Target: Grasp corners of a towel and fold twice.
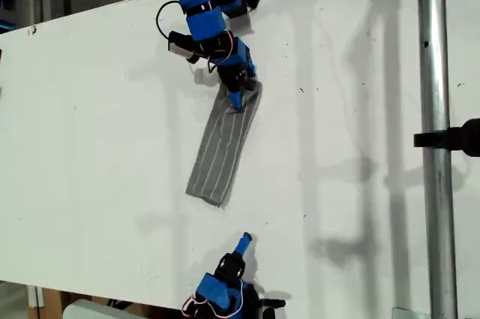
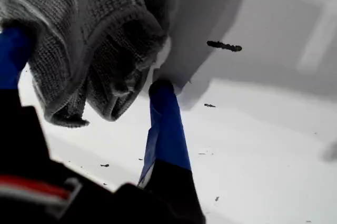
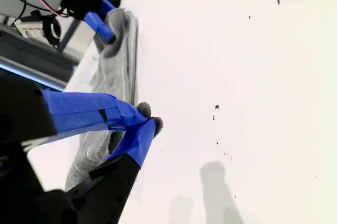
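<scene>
The towel [image 1: 223, 142] lies as a narrow gray strip with white stripes in the middle of the white table [image 1: 97, 124]. My first gripper [image 1: 236, 94] is at the strip's far end, shut on a bunched fold of the towel [image 2: 89, 34], which fills the gap between its blue fingers [image 2: 166, 124]. That end looks raised slightly off the table. The near-end corners [image 1: 219, 202] rest flat. My second gripper [image 1: 244, 240] is shut with nothing in it, its tips [image 3: 150, 121] touching, a short way off the towel's near end [image 3: 113, 71]. The second wrist view also shows my first gripper [image 3: 105, 29].
A metal pole [image 1: 435, 139] with a black clamp [image 1: 450, 139] runs down the exterior view's right side. Small dark specks [image 2: 224, 46] dot the table. The table's edges run along the exterior view's top left and bottom.
</scene>
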`<action>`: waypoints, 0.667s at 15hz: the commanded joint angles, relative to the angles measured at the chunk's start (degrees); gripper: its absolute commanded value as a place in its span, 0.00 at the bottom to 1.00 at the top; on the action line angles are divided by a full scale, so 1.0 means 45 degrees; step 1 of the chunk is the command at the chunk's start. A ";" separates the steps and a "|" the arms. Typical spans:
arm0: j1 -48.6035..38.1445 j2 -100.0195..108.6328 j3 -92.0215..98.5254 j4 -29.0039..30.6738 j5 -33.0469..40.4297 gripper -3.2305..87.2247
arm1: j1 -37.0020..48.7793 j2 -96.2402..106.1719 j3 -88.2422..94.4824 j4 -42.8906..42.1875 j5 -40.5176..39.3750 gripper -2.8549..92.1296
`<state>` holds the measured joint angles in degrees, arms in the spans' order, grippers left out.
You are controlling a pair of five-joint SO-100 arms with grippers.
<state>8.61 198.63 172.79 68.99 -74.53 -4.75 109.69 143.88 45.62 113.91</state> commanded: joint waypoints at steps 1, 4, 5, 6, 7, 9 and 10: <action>0.0156 0.0078 -0.0273 -0.0156 -0.0039 0.01 | 0.0566 -0.0664 -0.0352 -0.2109 -0.0859 0.46; 0.0508 0.0078 -0.0254 -0.0137 -0.0098 0.01 | 0.1562 -0.1797 -0.1348 -0.2500 -0.2422 0.40; 0.0547 0.0078 -0.0234 -0.0137 -0.0117 0.01 | 0.2070 -0.1895 -0.1387 -0.2891 -0.3242 0.36; 0.0586 0.0078 -0.0234 -0.0137 -0.0078 0.01 | 0.2578 -0.1934 -0.1387 -0.3223 -0.4004 0.31; 0.0605 0.0078 -0.0254 -0.0137 -0.0059 0.01 | 0.3086 -0.1953 -0.1387 -0.3379 -0.4629 0.25; 0.0605 0.0078 -0.0254 -0.0137 0.0000 0.01 | 0.3848 -0.1738 -0.1738 -0.2070 -0.5332 0.03; 0.0625 0.0078 -0.0254 -0.0137 0.0020 0.01 | 0.3965 -0.1484 -0.1738 -0.1465 -0.5820 0.03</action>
<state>11.07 198.63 172.79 68.99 -74.53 11.51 100.99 137.90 35.77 90.18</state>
